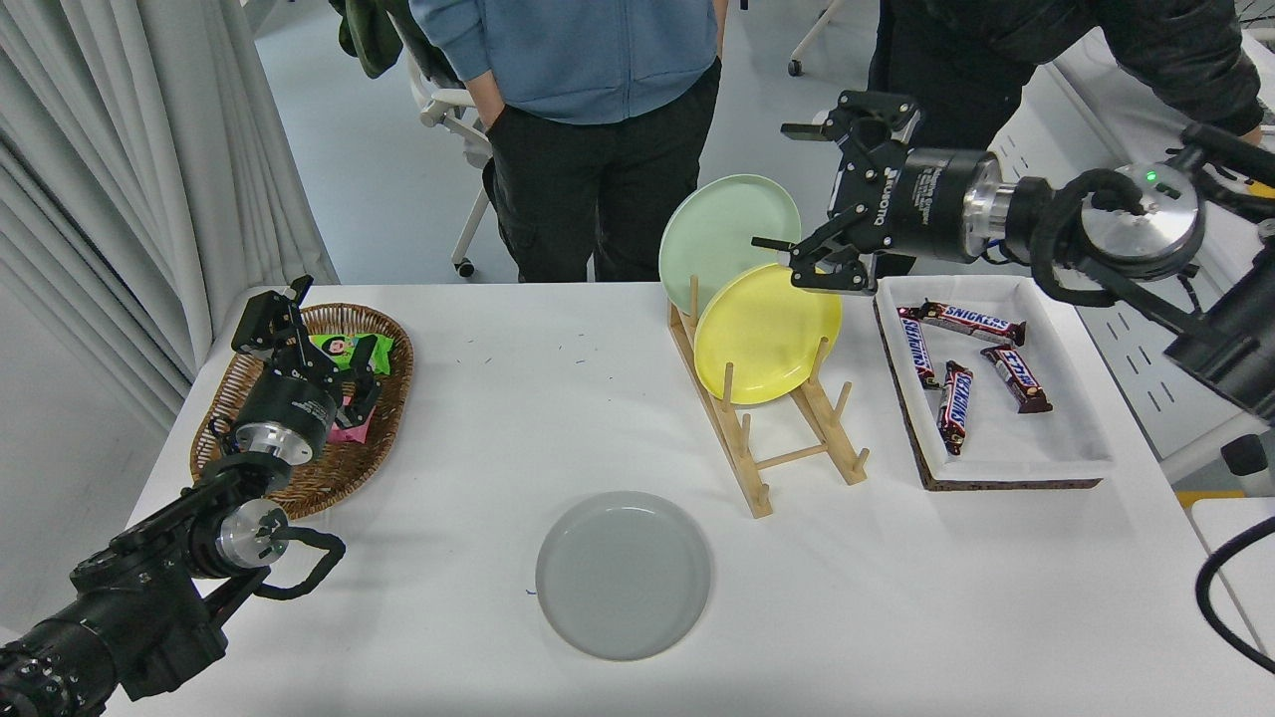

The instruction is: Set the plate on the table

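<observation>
1. The plate lies flat on the table, near its front edge and about midway across, hollow side up. Being round, it has no long axis.
2. It is pale grey, smooth and matte, with a shallow raised rim; nothing touches it.
3. The right gripper hangs high over the table's far edge, well apart from the plate, pointing left, its fingers spread wide and holding nothing.
4. Just below it, a slatted wooden rack holds a yellow plate and a pale green plate on edge.
5. The left gripper is parked over an oval wicker basket; its fingers stand apart.
6. A white rectangular tray at the right holds wrapped chocolate bars.
</observation>
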### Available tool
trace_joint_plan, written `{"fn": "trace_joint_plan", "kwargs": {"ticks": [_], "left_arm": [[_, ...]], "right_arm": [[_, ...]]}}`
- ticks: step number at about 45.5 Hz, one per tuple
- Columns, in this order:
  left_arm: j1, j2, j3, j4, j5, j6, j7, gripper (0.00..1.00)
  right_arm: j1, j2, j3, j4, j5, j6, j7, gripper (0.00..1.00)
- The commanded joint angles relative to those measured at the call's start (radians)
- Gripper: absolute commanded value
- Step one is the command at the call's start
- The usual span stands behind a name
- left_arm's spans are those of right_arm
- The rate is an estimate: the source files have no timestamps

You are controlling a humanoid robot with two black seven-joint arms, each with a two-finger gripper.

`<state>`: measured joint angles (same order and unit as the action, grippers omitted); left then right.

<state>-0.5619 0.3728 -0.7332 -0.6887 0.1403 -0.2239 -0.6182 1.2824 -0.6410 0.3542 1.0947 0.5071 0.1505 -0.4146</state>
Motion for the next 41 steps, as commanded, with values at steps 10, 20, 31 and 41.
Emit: {"fn": "trace_joint_plan", "kwargs": {"ticks": [10, 20, 31, 41], "left_arm": [[0.0, 0.0, 0.0, 0.0, 0.001, 0.0, 0.0, 1.0], [0.0, 0.0, 0.0, 0.0, -0.001, 0.0, 0.0, 1.0], [0.0, 0.0, 0.0, 0.0, -0.001, 0.0, 0.0, 1.0], [0.0, 0.0, 0.0, 0.0, -0.001, 0.0, 0.0, 1.0]], "right_arm": [[-0.162, -0.054, 0.27, -0.091, -0.191, 0.233, 0.072, 0.99], [-0.32, 0.109, 0.446, -0.228, -0.269, 0.379, 0.145, 0.99], [-0.443, 0.235, 0.649, -0.464, -0.269, 0.385, 0.145, 0.99], [-0.574, 0.208, 0.618, -0.449, -0.274, 0.403, 0.139, 0.99]]}}
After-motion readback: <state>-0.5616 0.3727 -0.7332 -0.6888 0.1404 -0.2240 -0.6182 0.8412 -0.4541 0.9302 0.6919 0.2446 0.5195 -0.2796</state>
